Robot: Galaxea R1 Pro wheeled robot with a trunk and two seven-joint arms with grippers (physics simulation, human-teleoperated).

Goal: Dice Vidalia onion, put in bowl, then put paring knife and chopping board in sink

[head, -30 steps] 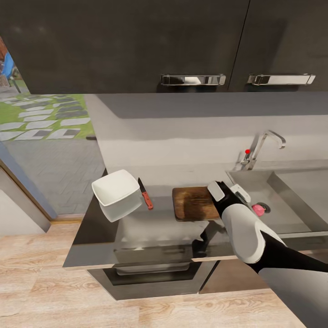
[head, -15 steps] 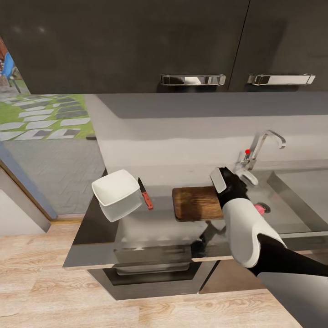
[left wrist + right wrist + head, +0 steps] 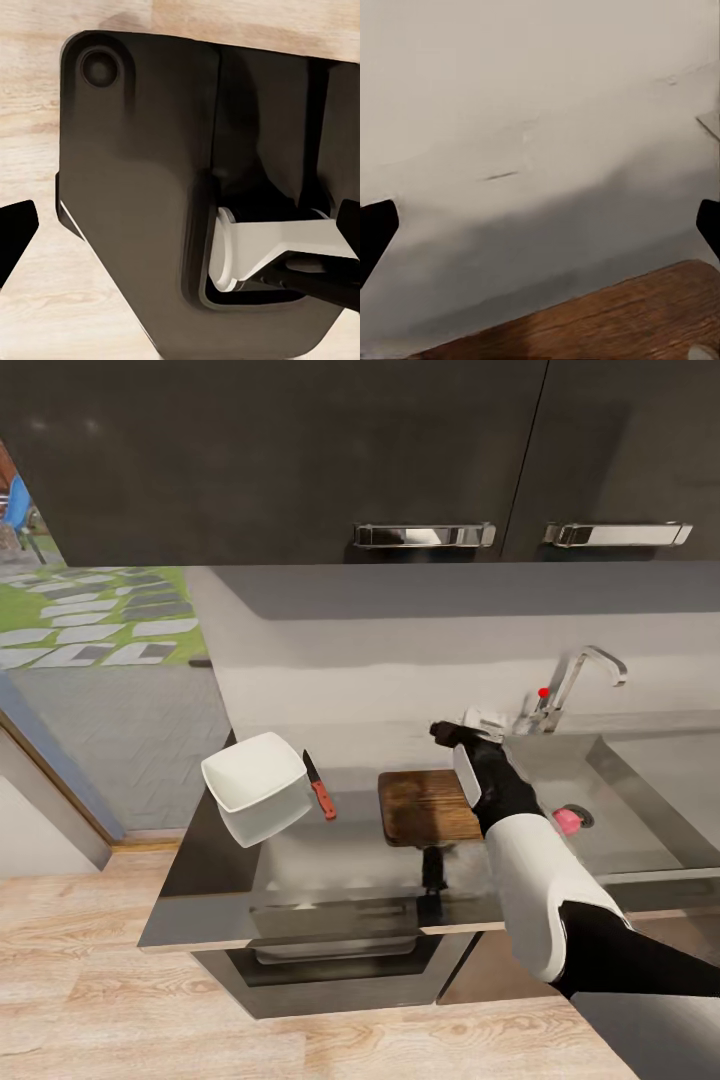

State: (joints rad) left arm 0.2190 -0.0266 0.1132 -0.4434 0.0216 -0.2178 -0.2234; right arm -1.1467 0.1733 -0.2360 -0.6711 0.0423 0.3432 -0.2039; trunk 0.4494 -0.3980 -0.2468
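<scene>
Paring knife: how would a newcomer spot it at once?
Find the grey countertop left of the sink. There, between the white bowl and the dark wooden chopping board, lies the paring knife, the one slim thing with a red handle and a short dark blade.

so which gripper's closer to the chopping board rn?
Right. The right gripper hovers over the far right corner of the chopping board, fingers spread. The left gripper hangs low over wood floor beside the robot's base, away from the board.
</scene>
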